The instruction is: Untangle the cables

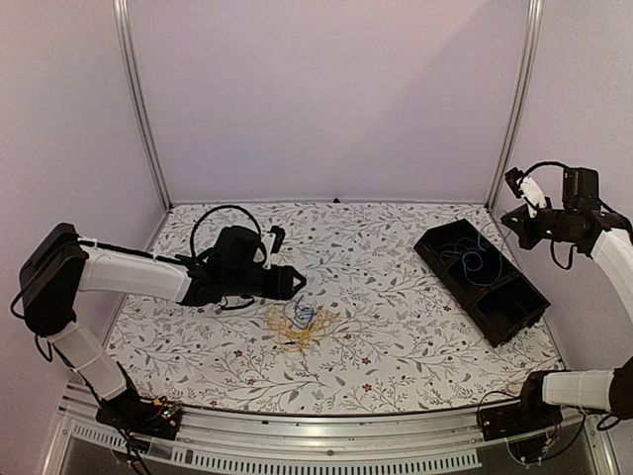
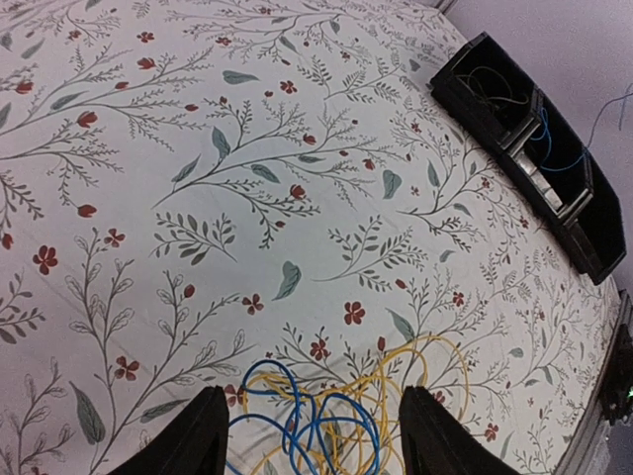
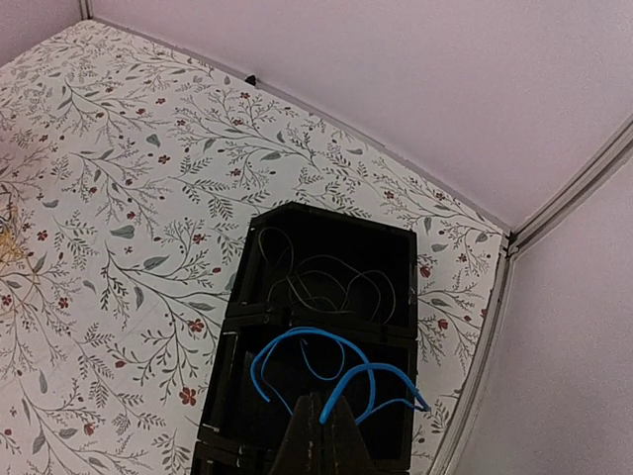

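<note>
Your left jaws hang released, one finger on either side of the tangle point(image 2: 326, 426). It lies on the counter point(image 1: 396, 327) just toward 6 o'clock of centre, with yellow and blue loops knotted together. Your right jaws look clenched on the end of a blue cable point(image 3: 302, 333), which is looped over the middle compartment of the bin point(image 1: 482, 280) at 3 o'clock. You seem to be mid-sort, with one strand held over the bin, another already in its far compartment and the rest still tangled. Next, drop that strand, then close the left jaws on a single loop, not the whole bundle.

Black, seemingly three-part bin point(image 1: 455, 292); floral tablecloth point(image 1: 376, 346)
</note>
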`<state>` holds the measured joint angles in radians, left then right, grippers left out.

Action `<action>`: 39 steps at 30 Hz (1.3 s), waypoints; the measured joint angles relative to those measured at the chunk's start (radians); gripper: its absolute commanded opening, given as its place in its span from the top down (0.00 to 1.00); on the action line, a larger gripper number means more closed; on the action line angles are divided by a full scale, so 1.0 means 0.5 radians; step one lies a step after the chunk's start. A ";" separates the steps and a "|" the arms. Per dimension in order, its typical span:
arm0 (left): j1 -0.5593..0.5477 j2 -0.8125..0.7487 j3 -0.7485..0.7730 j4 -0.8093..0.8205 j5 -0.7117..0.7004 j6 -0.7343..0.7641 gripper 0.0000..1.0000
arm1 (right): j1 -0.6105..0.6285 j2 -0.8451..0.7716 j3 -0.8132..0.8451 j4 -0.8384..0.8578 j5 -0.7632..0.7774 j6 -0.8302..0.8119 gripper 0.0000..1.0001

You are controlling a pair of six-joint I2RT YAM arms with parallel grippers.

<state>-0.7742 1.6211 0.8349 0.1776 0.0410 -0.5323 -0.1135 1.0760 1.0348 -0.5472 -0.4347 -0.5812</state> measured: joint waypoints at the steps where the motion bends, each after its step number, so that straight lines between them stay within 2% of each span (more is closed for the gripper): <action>1: 0.000 0.011 0.001 0.004 0.002 0.000 0.39 | 0.000 -0.023 -0.027 -0.040 0.018 -0.020 1.00; 8: 0.000 0.137 0.037 0.004 0.030 -0.006 0.39 | 0.000 -0.241 -0.041 -0.182 0.072 -0.113 1.00; 14: -0.002 0.163 0.050 0.000 0.051 -0.021 0.39 | 0.000 -0.214 -0.107 -0.127 0.072 -0.126 1.00; 19: -0.002 0.163 0.069 -0.038 0.050 -0.021 0.40 | 0.000 0.044 -0.218 -0.002 0.074 -0.110 1.00; 25: -0.002 0.163 0.090 -0.082 0.032 -0.020 0.39 | 0.000 0.497 -0.223 0.106 0.077 -0.080 1.00; 31: -0.002 0.179 0.140 -0.115 0.007 0.005 0.39 | 0.000 0.803 -0.217 0.140 0.124 -0.072 1.00; 39: -0.002 0.218 0.166 -0.150 -0.008 0.024 0.39 | 0.000 0.938 -0.153 0.116 0.143 -0.039 0.70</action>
<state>-0.7750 1.7302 0.9176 0.1028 0.0372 -0.5201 -0.1135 1.5452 0.9585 -0.4892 -0.3630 -0.6006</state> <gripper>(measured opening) 0.607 0.225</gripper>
